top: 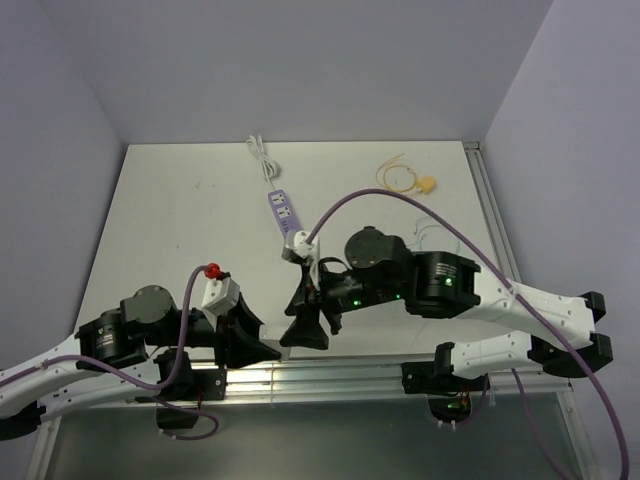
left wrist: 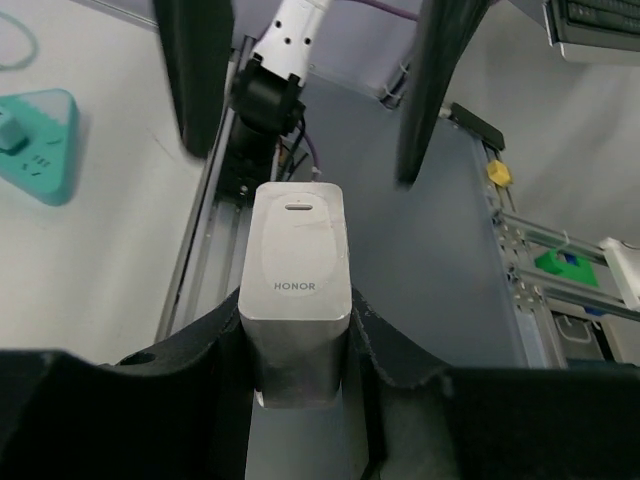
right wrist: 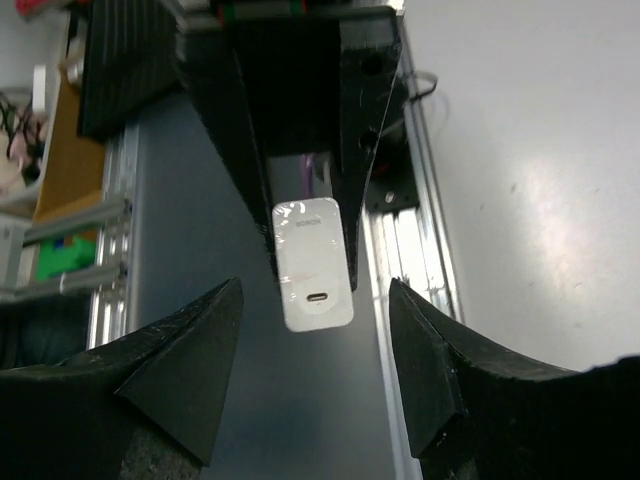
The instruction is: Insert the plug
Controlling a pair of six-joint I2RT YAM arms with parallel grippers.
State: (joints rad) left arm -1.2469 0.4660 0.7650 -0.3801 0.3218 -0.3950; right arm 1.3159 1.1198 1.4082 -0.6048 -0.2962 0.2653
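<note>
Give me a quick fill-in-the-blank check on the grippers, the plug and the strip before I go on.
1. The left gripper is shut on a white charger marked ____.
2. The right gripper faces that charger with its jaws ____.
3. The yellow plug lies on the table, held by ____ gripper.
4. The power strip is coloured ____.

Missing words: HONOR; open; neither; purple.

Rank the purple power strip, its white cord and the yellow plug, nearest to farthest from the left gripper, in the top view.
1. purple power strip, mid-table.
2. white cord, at the far edge.
3. yellow plug, far right.
</note>
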